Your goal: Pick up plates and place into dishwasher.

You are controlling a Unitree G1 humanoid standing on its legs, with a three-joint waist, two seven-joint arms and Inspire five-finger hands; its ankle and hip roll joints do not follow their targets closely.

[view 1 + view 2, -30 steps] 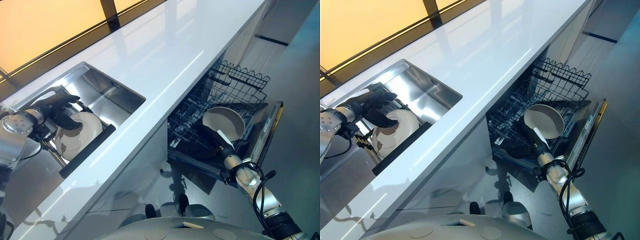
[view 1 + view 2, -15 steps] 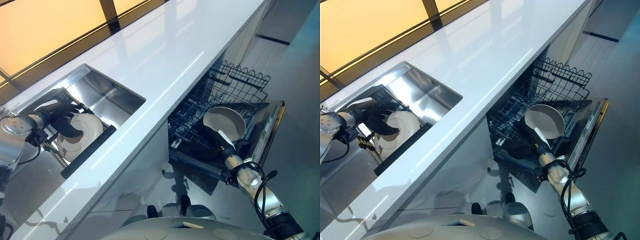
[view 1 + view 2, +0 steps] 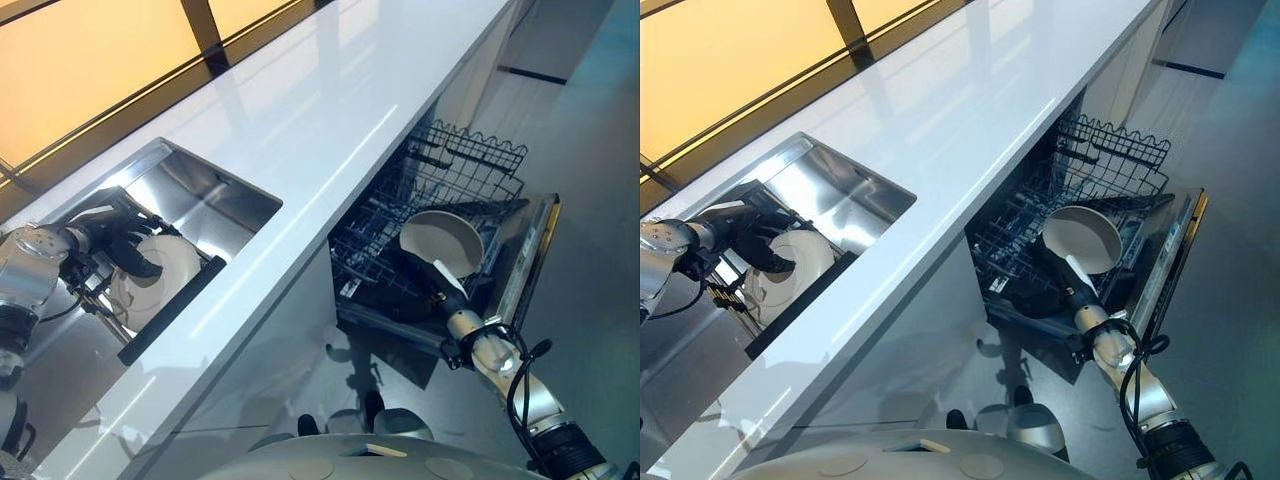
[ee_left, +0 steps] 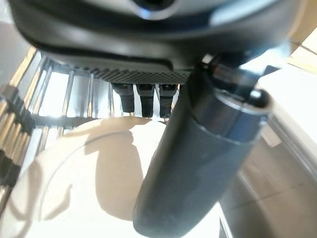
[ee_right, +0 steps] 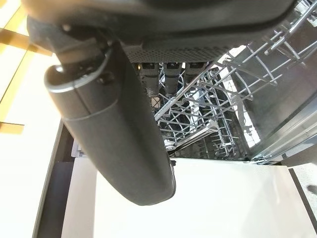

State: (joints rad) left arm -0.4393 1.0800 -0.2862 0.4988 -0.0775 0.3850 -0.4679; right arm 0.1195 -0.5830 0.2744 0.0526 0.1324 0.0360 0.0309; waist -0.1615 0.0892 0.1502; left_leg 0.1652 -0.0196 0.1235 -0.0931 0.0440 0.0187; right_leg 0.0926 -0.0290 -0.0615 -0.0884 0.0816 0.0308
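White plates [image 3: 168, 266] stand on edge in a dark rack inside the steel sink [image 3: 212, 196]. My left hand [image 3: 116, 236] is on the nearest plate [image 4: 74, 188]: its thumb [image 4: 198, 163] lies across the plate's face and its fingers curl behind the rim. At the pulled-out dishwasher rack [image 3: 470, 160], my right hand [image 3: 448, 276] is open and empty beside a round white plate [image 3: 436, 240] tilted over the wire tines. The right thumb [image 5: 114, 129] and fingers stand apart with no plate between them.
A long glossy white countertop [image 3: 330, 100] runs between sink and dishwasher. The open dishwasher door [image 3: 525, 262] juts out below the rack. A black bar [image 3: 170, 310] edges the sink's rack on the near side.
My left hand dropped from above the sink plate and is still open at its rim. The right hand and the plate beside it have hardly moved; the camera shifted slightly.
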